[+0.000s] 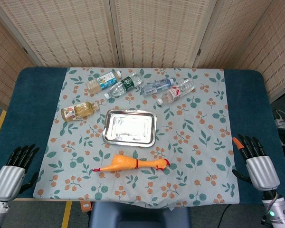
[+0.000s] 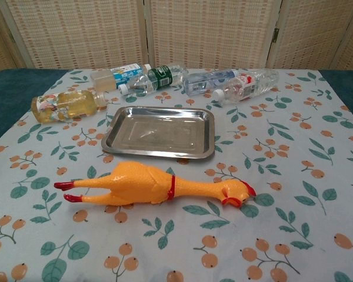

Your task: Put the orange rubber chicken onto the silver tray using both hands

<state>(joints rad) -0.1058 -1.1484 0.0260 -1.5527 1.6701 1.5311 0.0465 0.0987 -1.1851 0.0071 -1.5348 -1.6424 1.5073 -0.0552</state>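
Observation:
The orange rubber chicken lies on its side on the floral cloth, red feet to the left and head to the right. Just beyond it sits the silver tray, with nothing in it. My left hand hovers at the table's near left corner, fingers apart and holding nothing. At the near right edge my right hand is likewise open, fingers spread and pointing away from me. Both hands are far from the chicken. The chest view shows neither hand.
Several plastic bottles lie in a row behind the tray: a yellow-drink bottle at the left, a green-labelled one, clear ones further right. Woven screens stand behind the table. Blue table cover flanks the cloth.

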